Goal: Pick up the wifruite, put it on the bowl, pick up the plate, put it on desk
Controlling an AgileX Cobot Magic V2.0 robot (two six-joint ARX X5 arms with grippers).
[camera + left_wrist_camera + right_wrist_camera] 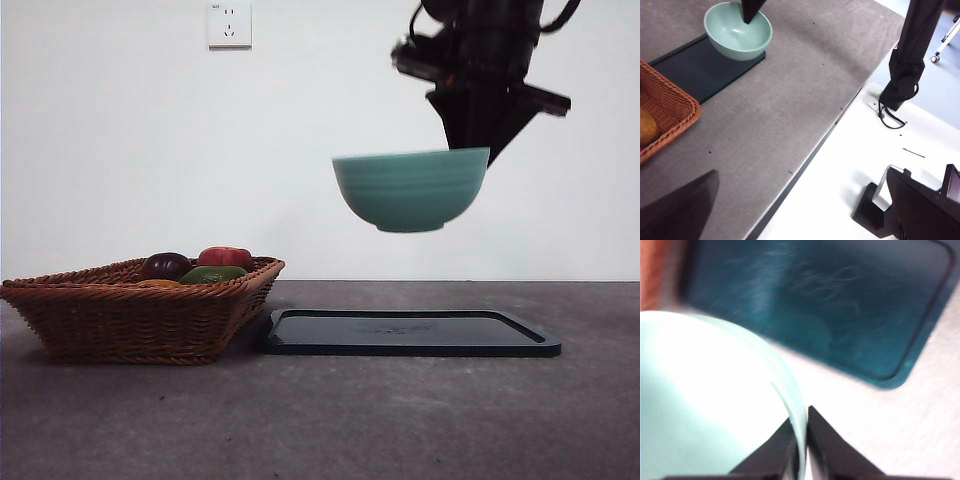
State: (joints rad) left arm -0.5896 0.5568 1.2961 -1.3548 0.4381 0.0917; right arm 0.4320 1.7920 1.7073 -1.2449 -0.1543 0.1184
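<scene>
The teal bowl (pixel 411 190) hangs in the air above the dark plate (pixel 410 333), which lies flat on the desk (pixel 400 420). My right gripper (pixel 802 415) is shut on the bowl's rim (pixel 790 385) and comes down from above in the front view, at the bowl's right side (pixel 470 135). The wifruite (pixel 647 127) lies in the wicker basket (pixel 140 310), orange-brown, with only a sliver of it (pixel 160 283) showing in the front view. My left gripper (pixel 800 200) waits open over the desk's near edge, holding nothing.
The basket stands left of the plate and also holds a dark purple fruit (pixel 166 265), a red fruit (pixel 226 257) and a green fruit (pixel 213 273). A black arm base (pixel 907 55) stands on the white surface beyond the desk's edge.
</scene>
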